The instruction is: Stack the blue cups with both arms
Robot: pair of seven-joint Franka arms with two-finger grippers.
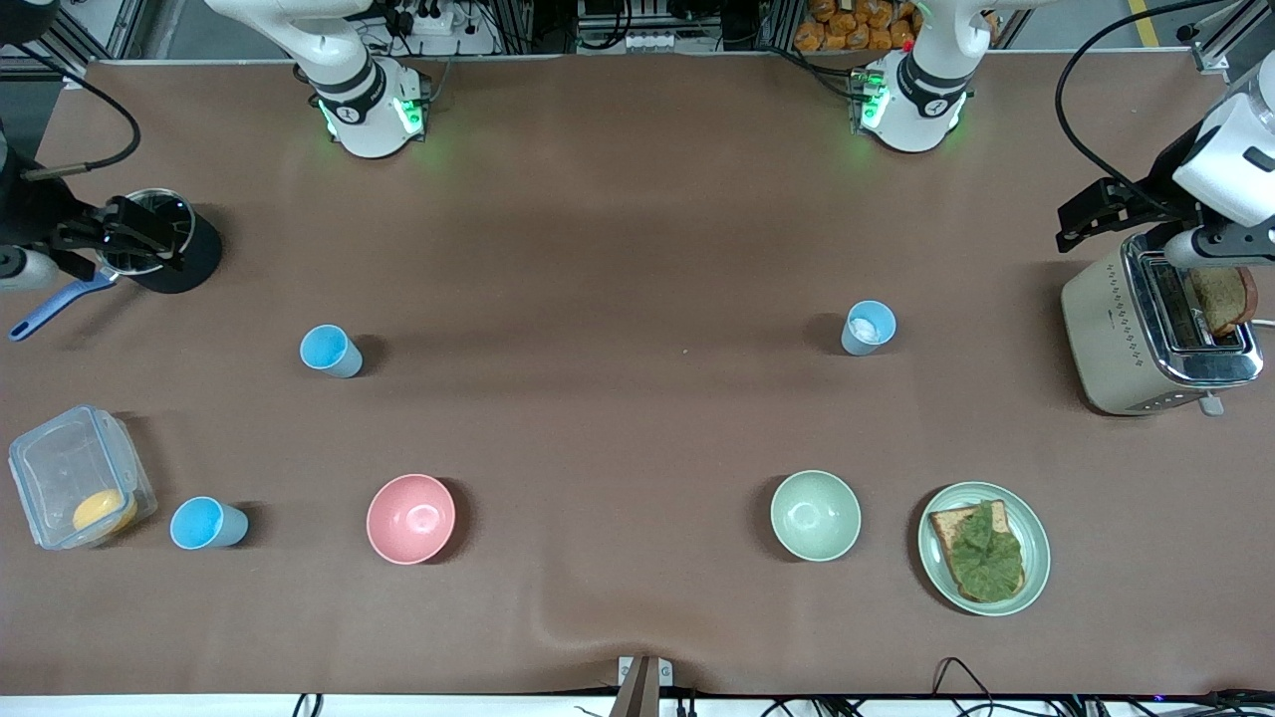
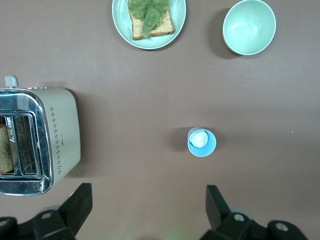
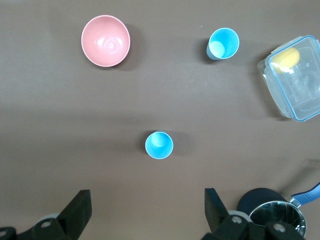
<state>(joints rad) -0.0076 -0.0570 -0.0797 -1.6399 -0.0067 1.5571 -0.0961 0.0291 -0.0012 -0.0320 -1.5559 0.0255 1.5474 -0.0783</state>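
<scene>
Front view: three light-blue tapered cups are seen upright on the worktop: a pale one, two bright ones. Left gripper and right gripper are held wide open, empty, each over a cup.

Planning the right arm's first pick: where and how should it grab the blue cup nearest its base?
Take the blue cup by its rim, one finger inside and one outside, or across the upper wall, coming straight down. It stands upright, mouth up, apart from the pink bowl and other cup, with bare table all round. The right pincer is open above it; the left pincer waits open.
</scene>
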